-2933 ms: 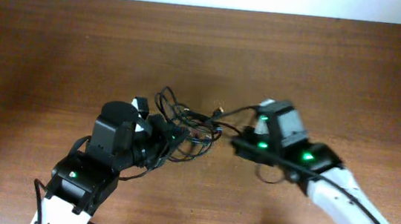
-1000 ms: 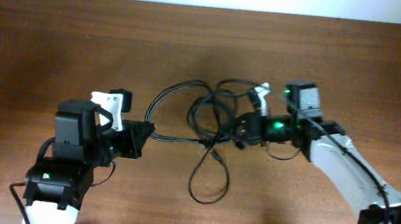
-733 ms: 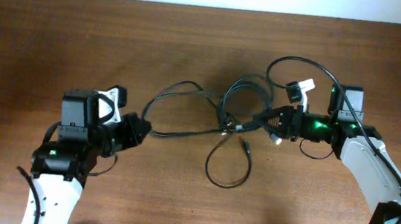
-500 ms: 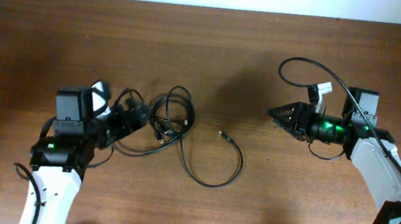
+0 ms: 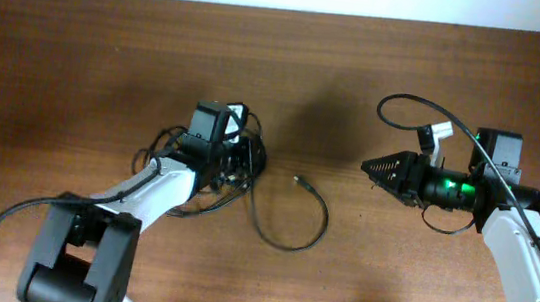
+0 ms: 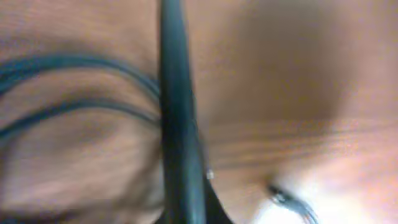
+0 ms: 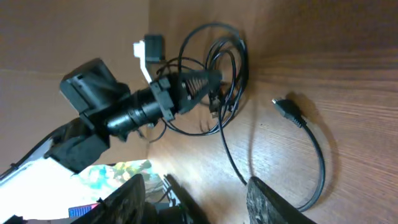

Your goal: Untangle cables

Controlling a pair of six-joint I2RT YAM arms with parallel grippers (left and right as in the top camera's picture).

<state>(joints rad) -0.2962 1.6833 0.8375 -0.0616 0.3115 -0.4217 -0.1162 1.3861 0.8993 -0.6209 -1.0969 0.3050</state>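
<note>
Left side: my left arm point(image 5: 146, 183) reaches from the near left corner toward the middle of the table point(image 5: 77, 70). The left jaws are closed to a single point. That point lies in among the loops of the cables point(image 7: 244, 62). I cannot tell from any view whether a cord is pinched between them. The left wrist view is badly blurred. It shows a dark cord close to the lens down the middle, faint cord lines to its left, and wood grain.

Cables: most of the thin black cords lie bunched in a small tangle of overlapping loops left of the table's centre, around the tip of the left arm. One loose cord point(image 5: 280, 245) leaves the tangle on its right side. It sweeps toward the near edge, curves round to the right and comes back up. It ends in a small plug point(image 5: 299, 181) that lies flat on the bare wood, just right of the tangle and clear of it. I cannot count the cords within the tangle.

Right side: my right arm point(image 5: 503, 226) comes in from the near right. The right jaws point left toward the plug and stand well apart from every cord. They are parted, with nothing between them. A thicker black wire point(image 5: 401, 97) arches over that wrist.
</note>
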